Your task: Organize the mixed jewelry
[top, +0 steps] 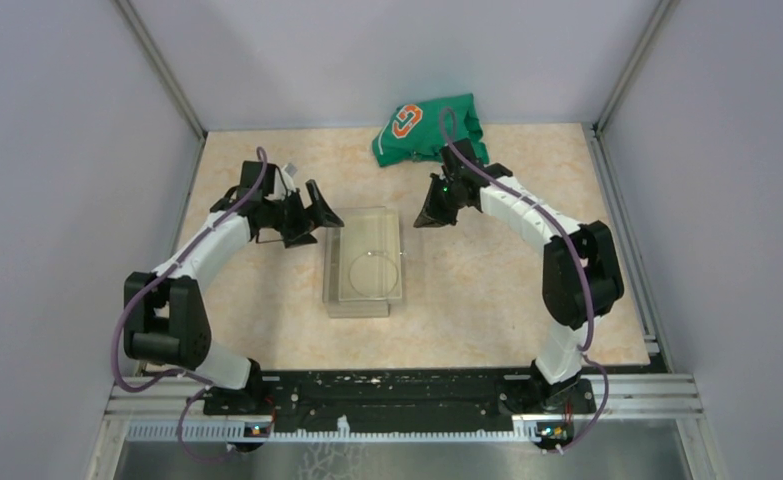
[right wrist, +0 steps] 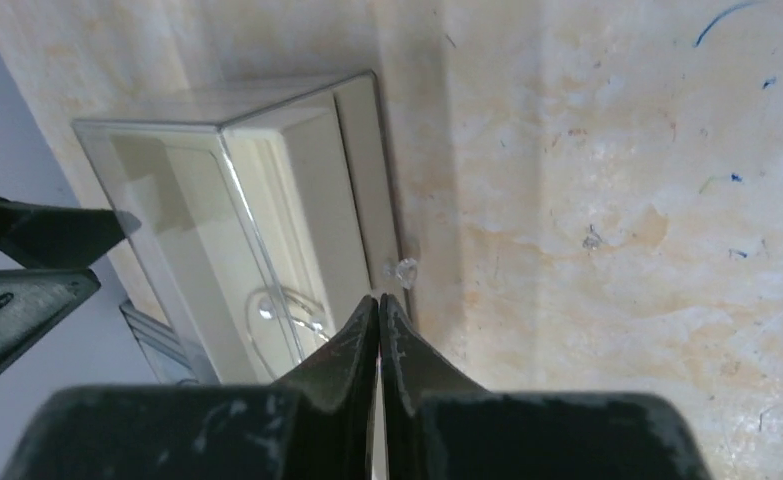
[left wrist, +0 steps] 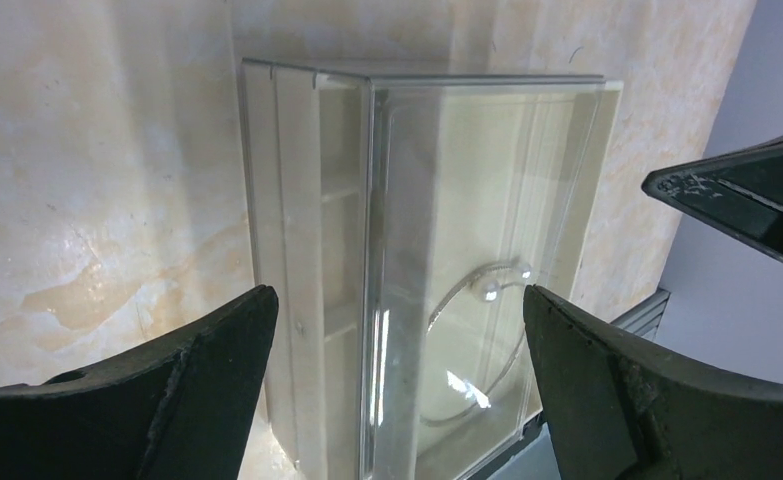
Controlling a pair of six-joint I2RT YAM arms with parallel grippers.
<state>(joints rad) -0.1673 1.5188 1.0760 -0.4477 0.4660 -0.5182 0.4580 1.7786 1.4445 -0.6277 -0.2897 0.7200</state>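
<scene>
The left claw is hanging wide open, and the right claw is pinching tight shut. The wire hoop is showing only blurrily through the clear box.

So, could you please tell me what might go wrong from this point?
1. The tiny clear knob sits on the drawer of the clear plastic box; the shut right pincer may bump it instead of gripping it.
2. The open left pincer faces the box; closing in could shove it and jostle the thin silvery wire hoop inside.
</scene>
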